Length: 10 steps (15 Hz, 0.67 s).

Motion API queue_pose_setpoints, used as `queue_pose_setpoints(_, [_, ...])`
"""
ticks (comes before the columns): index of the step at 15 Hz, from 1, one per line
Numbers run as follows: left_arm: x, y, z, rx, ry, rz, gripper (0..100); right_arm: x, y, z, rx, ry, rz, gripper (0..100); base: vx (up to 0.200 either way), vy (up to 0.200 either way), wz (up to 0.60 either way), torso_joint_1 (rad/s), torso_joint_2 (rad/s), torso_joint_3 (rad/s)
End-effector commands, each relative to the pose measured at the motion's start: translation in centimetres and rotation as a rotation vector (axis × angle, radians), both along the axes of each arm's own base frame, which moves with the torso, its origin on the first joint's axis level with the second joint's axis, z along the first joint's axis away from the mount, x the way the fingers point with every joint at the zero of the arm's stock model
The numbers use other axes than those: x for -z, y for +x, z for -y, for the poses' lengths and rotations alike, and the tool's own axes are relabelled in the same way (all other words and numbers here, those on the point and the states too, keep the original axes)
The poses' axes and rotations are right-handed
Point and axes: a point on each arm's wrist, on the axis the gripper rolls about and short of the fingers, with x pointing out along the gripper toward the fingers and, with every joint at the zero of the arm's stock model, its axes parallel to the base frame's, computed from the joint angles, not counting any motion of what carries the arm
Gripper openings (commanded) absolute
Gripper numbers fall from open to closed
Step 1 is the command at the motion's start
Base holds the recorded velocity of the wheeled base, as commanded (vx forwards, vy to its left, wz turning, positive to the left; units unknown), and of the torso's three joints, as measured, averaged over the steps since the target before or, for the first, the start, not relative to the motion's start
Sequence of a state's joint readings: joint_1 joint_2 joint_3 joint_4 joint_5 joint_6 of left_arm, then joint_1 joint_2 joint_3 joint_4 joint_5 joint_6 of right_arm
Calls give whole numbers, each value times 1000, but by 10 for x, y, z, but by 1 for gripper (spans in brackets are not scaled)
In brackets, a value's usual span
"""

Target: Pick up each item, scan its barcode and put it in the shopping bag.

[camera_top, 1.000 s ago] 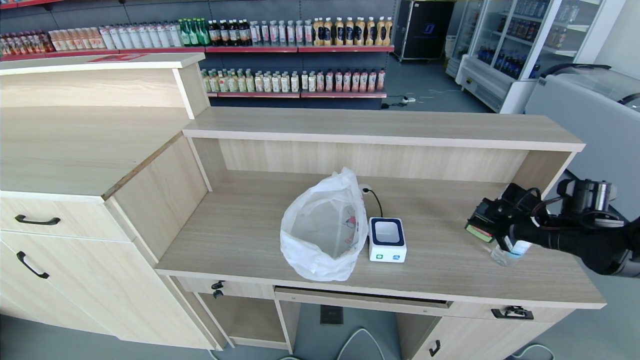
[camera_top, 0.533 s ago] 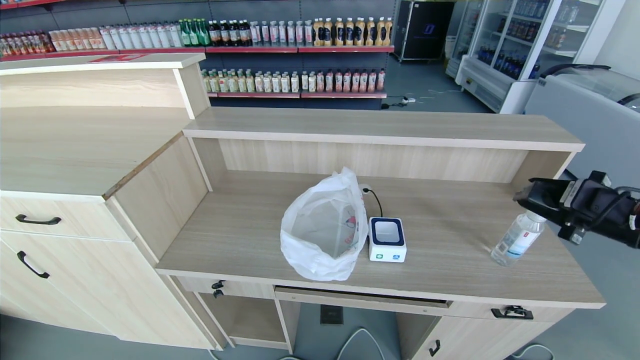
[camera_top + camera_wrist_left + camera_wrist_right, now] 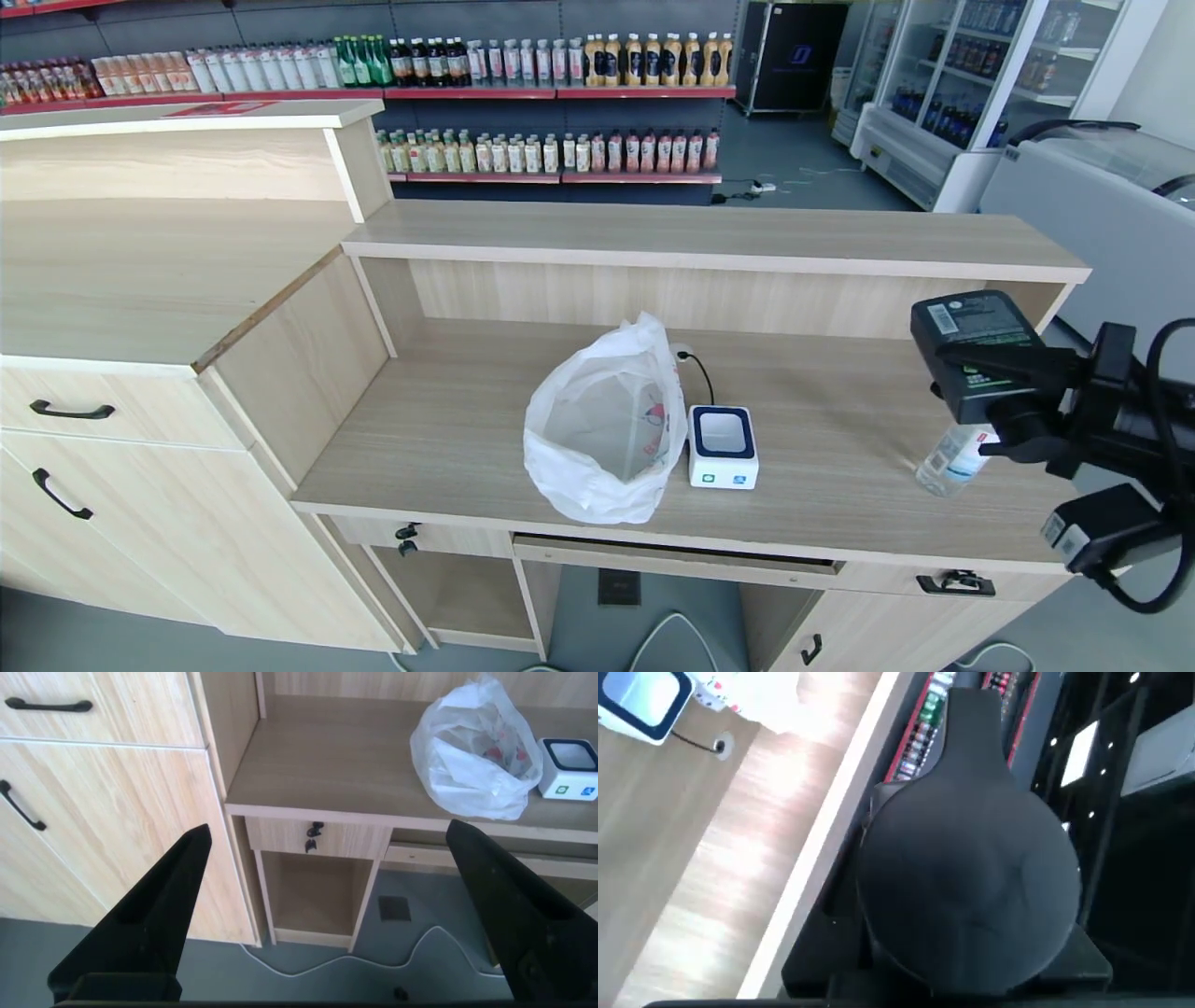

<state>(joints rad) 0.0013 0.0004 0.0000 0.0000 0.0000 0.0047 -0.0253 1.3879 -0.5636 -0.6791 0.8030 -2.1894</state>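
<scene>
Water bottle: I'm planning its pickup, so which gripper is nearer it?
Right. The right gripper, shut on a black container, hangs right by the water bottle; the left gripper is low, off the counter's left front.

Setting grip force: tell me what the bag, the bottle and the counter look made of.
The bag looks like thin plastic film: translucent white, crinkled. The bottle seems clear plastic, see-through, with a printed label. The counter shows matte wood grain, likely laminate board.
</scene>
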Motion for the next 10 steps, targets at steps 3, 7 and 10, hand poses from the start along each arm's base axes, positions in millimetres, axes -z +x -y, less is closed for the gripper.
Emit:
queue_pose_setpoints(3, [0, 0, 0, 0, 0, 0, 100, -8, -13, -63, -314, -58, 195, 0, 0, 0, 0, 0, 0, 0])
queue_pose_setpoints(7, [0, 0, 0, 0, 0, 0, 100, -13, -27, -92, -456, -30, 271, 0, 0, 0, 0, 0, 0, 0])
queue_pose_setpoints(10, [0, 0, 0, 0, 0, 0, 100, -22, -52, -100, -546, -14, 336, 0, 0, 0, 0, 0, 0, 0])
